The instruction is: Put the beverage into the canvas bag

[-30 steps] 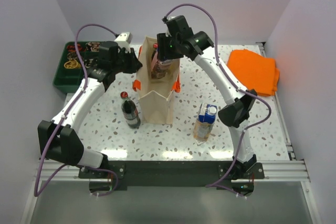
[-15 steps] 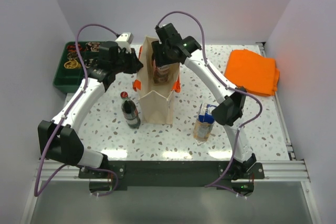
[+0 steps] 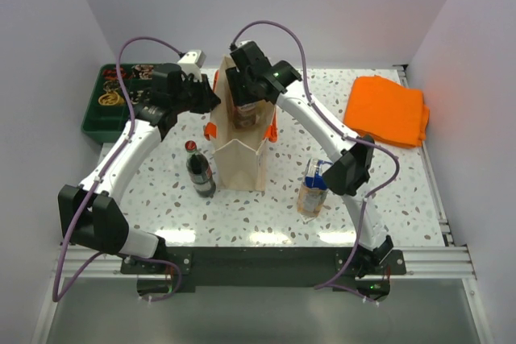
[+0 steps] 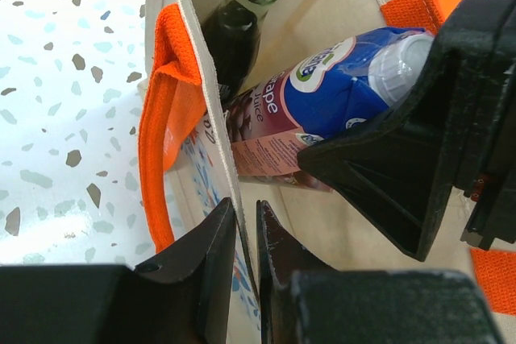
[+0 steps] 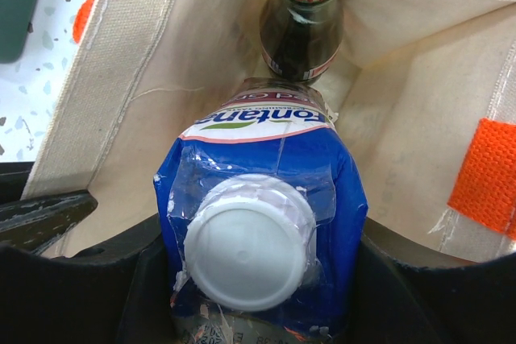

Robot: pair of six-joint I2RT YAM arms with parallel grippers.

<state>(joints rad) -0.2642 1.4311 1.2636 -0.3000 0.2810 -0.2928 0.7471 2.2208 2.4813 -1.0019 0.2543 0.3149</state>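
Observation:
The beige canvas bag (image 3: 239, 151) with orange handles stands upright mid-table. My left gripper (image 4: 246, 231) is shut on the bag's left rim (image 4: 211, 118), holding it open. My right gripper (image 5: 258, 279) is shut on a blue-topped juice carton (image 5: 258, 199) with a white cap and holds it inside the bag's mouth. The carton shows in the left wrist view (image 4: 322, 102) too. A dark cola bottle with a red cap (image 5: 302, 14) stands inside the bag beside the carton.
A second cola bottle (image 3: 199, 169) stands left of the bag. Another juice carton (image 3: 314, 187) stands at front right. A folded orange cloth (image 3: 387, 109) lies at the far right. A green tray (image 3: 113, 102) with small items sits at the far left.
My right gripper has moved left and down with the carton, from above the bag's right side into its mouth. The left arm has held still.

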